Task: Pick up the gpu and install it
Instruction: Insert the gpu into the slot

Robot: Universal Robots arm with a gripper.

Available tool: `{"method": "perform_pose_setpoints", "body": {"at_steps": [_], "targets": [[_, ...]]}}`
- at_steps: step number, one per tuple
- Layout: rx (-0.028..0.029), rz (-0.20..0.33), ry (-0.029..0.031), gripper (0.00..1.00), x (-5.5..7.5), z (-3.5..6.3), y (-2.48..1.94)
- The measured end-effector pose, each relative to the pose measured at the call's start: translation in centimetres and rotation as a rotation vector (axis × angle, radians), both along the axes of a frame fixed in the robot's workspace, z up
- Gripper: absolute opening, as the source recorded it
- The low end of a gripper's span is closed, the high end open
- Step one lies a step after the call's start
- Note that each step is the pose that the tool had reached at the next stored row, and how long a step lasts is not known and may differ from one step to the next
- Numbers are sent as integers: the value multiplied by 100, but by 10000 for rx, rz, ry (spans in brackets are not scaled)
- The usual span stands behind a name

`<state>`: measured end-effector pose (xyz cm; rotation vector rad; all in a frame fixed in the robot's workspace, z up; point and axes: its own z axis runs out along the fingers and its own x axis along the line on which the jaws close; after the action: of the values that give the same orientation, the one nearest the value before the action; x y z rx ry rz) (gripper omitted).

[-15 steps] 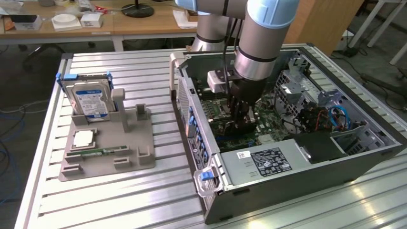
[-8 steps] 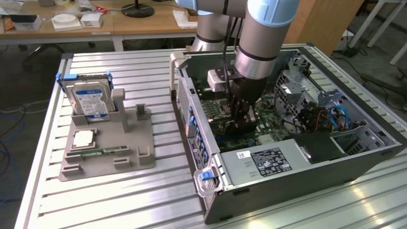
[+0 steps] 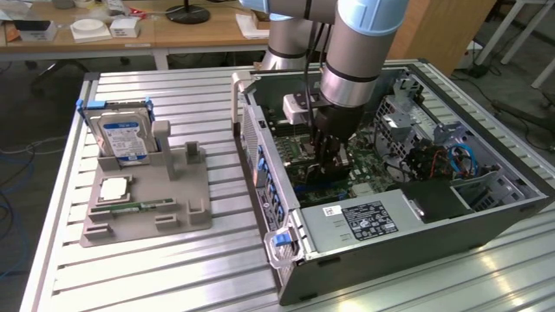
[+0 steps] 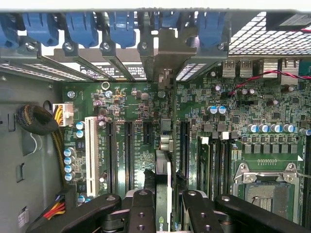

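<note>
My gripper (image 3: pixel 326 162) reaches down into the open computer case (image 3: pixel 260 136), over the green motherboard (image 4: pixel 131 102). Its black fingers (image 4: pixel 141 211) are shut on the gpu (image 4: pixel 163 174), a thin card seen edge-on. The card stands upright along a black expansion slot, and its grey metal bracket (image 4: pixel 165 53) lies against the case's rear slot openings among the blue latches (image 4: pixel 121 26). Whether the card's edge sits fully down in the slot cannot be made out. In the exterior view the gpu is mostly hidden behind the fingers.
On the exterior view's left a grey fixture (image 3: pixel 147 208) holds a blue-labelled hard drive (image 3: pixel 121 136), a processor chip (image 3: pixel 116 188) and a RAM stick (image 3: pixel 134 207). The power supply (image 3: pixel 364 218) fills the case's near end. Beside the card are empty black slots, a white slot (image 4: pixel 90 145) and an open CPU socket (image 4: pixel 265 187).
</note>
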<state>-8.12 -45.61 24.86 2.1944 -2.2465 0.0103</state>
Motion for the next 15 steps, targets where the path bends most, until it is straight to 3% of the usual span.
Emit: {"method": "perform_pose_setpoints", "body": {"at_steps": [5,10,15], "targets": [[-1,0,-27,27,0,0,0],[0,0,-109,27,-3,0,0],[-1,0,-116,27,-14,0,0]]}}
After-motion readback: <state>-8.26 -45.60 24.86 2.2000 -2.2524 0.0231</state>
